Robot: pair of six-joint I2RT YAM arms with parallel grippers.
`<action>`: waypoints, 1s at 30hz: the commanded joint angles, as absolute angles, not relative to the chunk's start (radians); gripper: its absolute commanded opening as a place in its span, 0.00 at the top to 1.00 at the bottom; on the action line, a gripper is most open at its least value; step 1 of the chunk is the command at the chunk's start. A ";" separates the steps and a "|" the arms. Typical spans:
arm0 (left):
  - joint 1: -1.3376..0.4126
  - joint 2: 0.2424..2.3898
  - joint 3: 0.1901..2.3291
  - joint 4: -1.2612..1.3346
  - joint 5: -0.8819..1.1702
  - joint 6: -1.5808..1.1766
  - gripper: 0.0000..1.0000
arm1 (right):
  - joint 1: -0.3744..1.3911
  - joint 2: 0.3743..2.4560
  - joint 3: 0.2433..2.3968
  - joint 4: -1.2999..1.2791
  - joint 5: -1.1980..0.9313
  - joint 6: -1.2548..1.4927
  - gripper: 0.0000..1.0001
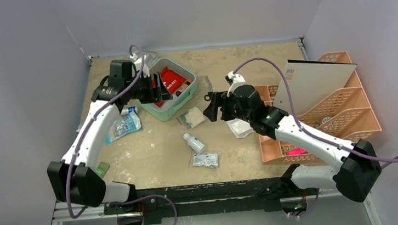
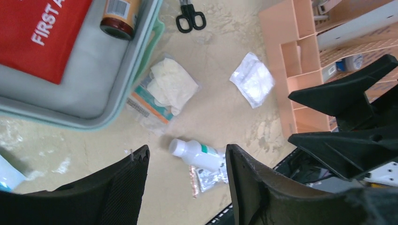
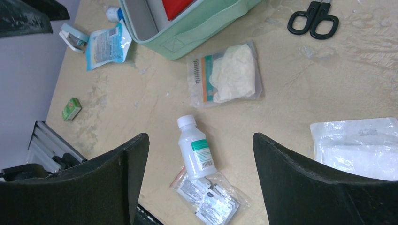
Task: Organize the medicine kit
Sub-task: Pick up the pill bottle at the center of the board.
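- The medicine kit [image 1: 176, 91] lies open in the upper middle of the overhead view, ready to take things; a red pouch [image 1: 171, 80] and a brown bottle [image 2: 117, 18] already sit inside
- The left gripper [image 2: 187, 154] hangs by the kit's near edge, fingers spread and holding nothing
- The right gripper [image 3: 201, 140] hovers wide apart and empty above the white bottle [image 3: 196, 151], which I'd guess is the next pick
- Foil sachets [image 3: 210, 198] lie against the bottle's base and could get dragged; the glove packet [image 3: 226, 75] lies just beside the kit, and the scissors [image 3: 312, 18] sit well apart at the upper right
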State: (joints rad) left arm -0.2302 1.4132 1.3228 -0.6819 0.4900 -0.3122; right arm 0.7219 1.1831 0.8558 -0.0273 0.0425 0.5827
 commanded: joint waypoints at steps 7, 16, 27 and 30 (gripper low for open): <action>-0.245 1.210 1.017 -0.496 0.560 -0.666 0.41 | 0.726 1.107 1.026 -0.221 0.035 0.542 0.13; -0.247 1.122 0.876 -0.455 0.528 -0.784 0.40 | 0.727 1.096 1.035 -0.258 0.033 0.520 0.23; -0.246 1.035 0.965 -0.617 0.386 -0.600 0.35 | 0.803 1.308 1.001 -0.257 -0.056 0.472 0.44; -0.245 0.995 0.957 -0.627 0.333 -0.584 0.34 | 0.852 1.396 1.024 -0.250 -0.075 0.451 0.43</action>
State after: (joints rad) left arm -0.2436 1.0561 0.9195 -0.6025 0.4274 -0.6422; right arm 0.7982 1.3243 0.9745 -0.2440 -0.0231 0.5022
